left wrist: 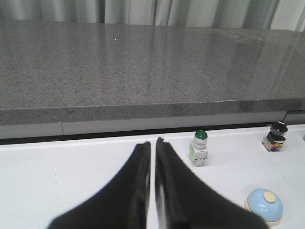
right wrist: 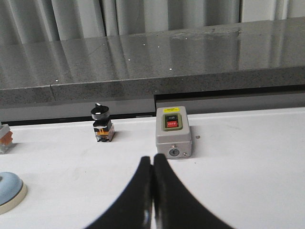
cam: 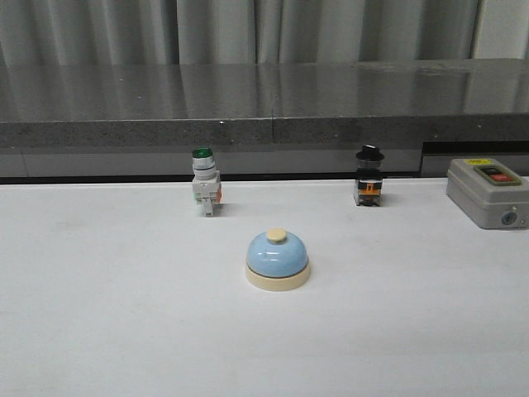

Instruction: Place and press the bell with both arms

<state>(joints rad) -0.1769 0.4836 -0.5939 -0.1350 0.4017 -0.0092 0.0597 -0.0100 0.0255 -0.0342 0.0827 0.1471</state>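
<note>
The bell [cam: 278,258] sits nearer than the grey switch box [right wrist: 173,132], labelled "OFF" in red. Left gripper [left wrist: 153,143] and right gripper [right wrist: 152,160] are both clenched, empty.

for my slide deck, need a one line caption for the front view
Light-blue dome bell on white table, before green-capped switch, black-capped switch and grey switch box.

one bell [cam: 278,258], two small push switches, a green-capped one [cam: 205,192] and a black-capped one [cam: 369,176], one grey switch box [cam: 487,193], two black hands: left [left wrist: 153,145], right [right wrist: 152,160].
</note>
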